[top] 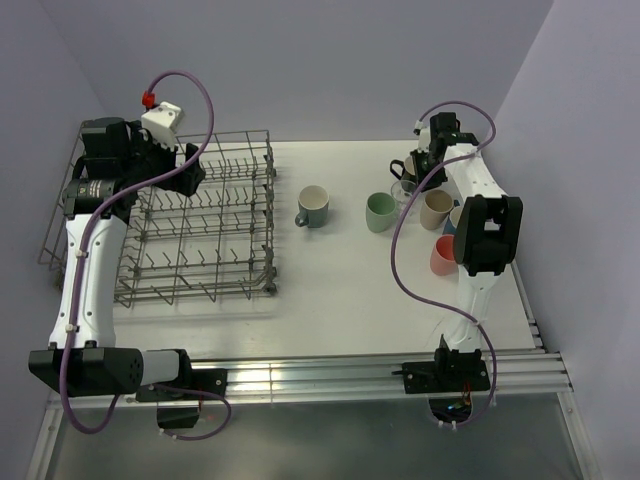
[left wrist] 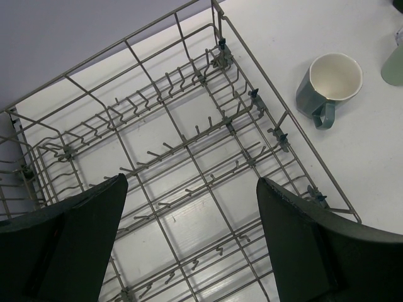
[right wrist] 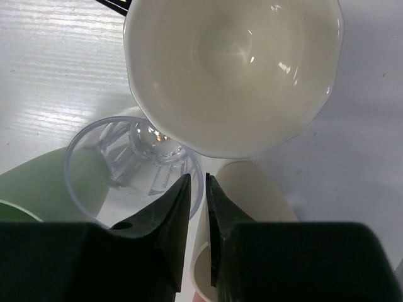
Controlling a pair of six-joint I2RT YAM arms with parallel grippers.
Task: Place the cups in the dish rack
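Your right gripper [right wrist: 198, 181] sits closest, its fingers drawn nearly together on the rim of the clear tumbler [right wrist: 126, 167]. That tumbler stands upright at the table's far right, mouth up, long axis vertical. Just beside it you have a cream-lined mug [right wrist: 233, 69], the green mug [right wrist: 28, 192] and the beige mug [right wrist: 252, 189]. Your left gripper [left wrist: 191, 182] hangs wide apart, holding nothing, over the dish rack [left wrist: 189, 145], whose tines point up. The grey-blue mug [left wrist: 329, 78] stands upright just outside the rack's side wall, handle toward the near left.
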